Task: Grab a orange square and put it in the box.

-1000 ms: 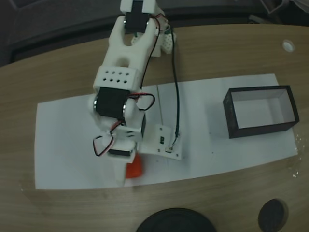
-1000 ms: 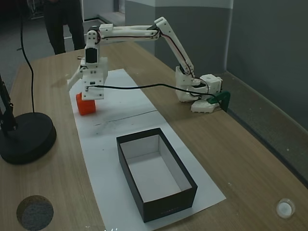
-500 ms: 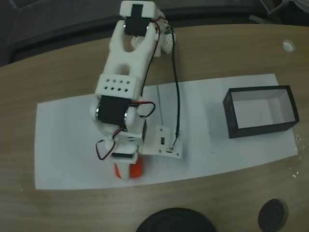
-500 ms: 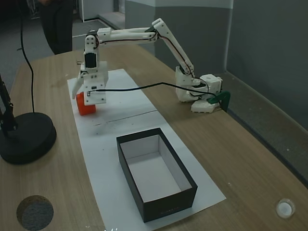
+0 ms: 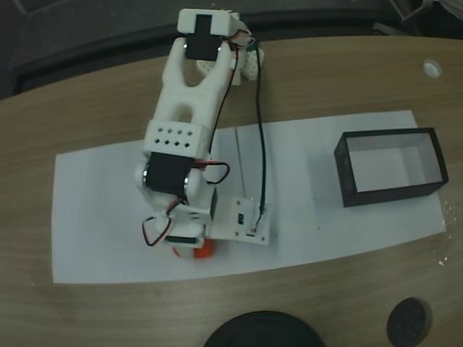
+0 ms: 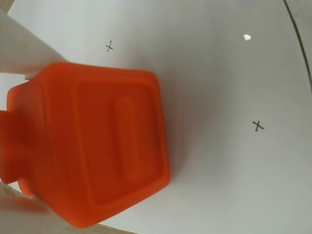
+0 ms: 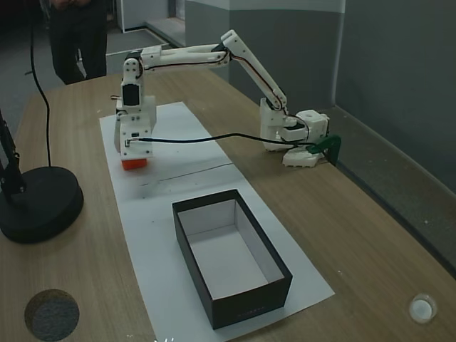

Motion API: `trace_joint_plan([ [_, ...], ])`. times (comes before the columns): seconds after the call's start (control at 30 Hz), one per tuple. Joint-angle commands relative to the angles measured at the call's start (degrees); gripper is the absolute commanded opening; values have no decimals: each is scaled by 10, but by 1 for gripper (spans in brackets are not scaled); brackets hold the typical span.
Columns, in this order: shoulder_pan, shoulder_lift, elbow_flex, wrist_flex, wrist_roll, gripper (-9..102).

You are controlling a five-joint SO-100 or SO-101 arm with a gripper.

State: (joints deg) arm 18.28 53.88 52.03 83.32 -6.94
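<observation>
Gripper (image 5: 189, 250) sits over the cube (image 5: 203, 249) near the paper's (image 5: 94, 210) near edge in a fixed view, far left of the box (image 5: 347, 177). Wrist view: white finger (image 6: 22, 51) touches the cube (image 6: 97, 146), apparently clenched on it; a shallow grip could slip. Other fixed view: cube (image 7: 133, 163) under the gripper (image 7: 133, 158); box (image 7: 214, 303) is empty.

It looks like an office or lab room: a long wooden table (image 7: 370, 235), grey walls (image 7: 399, 64), and a person (image 7: 75, 35) standing behind.
</observation>
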Motion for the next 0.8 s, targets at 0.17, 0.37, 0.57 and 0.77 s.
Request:
trace_joint_plan([
  [0.17, -11, 69, -80, 57, -10, 10],
  [0.37, -109, 221, -235, 160, -10, 10],
  [0.57, -284, 388, -227, 158, 35, 11],
  [0.77, -468, 434, -96, 157, 100, 11],
])
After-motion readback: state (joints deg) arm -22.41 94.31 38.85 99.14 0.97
